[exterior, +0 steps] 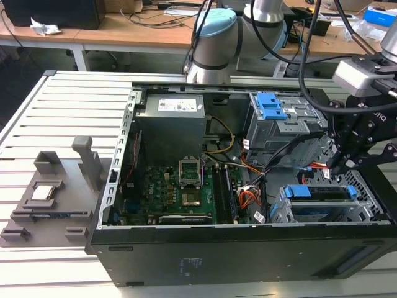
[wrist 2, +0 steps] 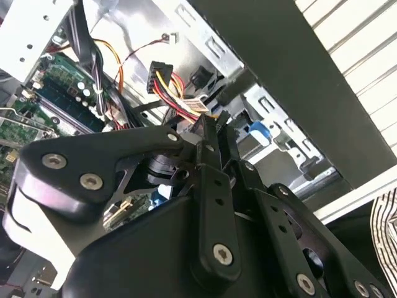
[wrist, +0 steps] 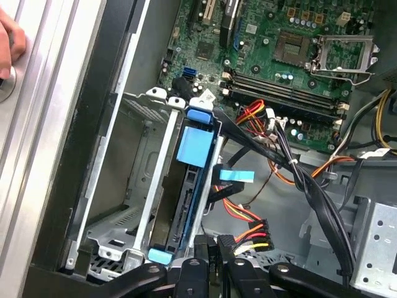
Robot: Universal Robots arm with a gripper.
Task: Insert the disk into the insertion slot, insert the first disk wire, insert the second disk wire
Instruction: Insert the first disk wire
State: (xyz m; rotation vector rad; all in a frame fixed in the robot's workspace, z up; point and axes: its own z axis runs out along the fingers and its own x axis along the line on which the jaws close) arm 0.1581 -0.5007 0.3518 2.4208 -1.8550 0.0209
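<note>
Slatted grey metal worktop (exterior: 62,112) carries a black desktop computer case (exterior: 217,261) lying on its side with the cover off. A pale grey robot arm (exterior: 214,37) rises behind it. From where I stand, the flat silver disk in its bright blue plastic carrier (exterior: 319,197) already sits inside the insertion slot (exterior: 279,211). That slot is the bay of the low silver perforated-metal cage at the case's end, on the exterior view's right. In the first wrist view the disk (wrist: 189,186) shows edge-on, its blue rail running along the slot (wrist: 146,180).

The black pincer (exterior: 340,164) hangs just above that cage, close to the disk. In both wrist views the pincer (wrist 2: 214,127) (wrist: 212,243) has its jaws drawn nearly together, with only a thin gap between them. A bundle of red, yellow and black wires ending in a black plug (wrist: 248,234) (wrist 2: 162,79) lies right beside its tips. Whether the pincer grips that plug I cannot tell. A small flat blue plug on a black lead (wrist: 236,176) lies near the slot.

Further in stand a taller grey cage with a blue latch (exterior: 273,108) and the green motherboard (exterior: 186,195) (wrist: 279,43). A person's hand (wrist: 9,40) rests on the worktop beside the case. A grey moulded tray (exterior: 37,205) sits apart, at the exterior view's left.
</note>
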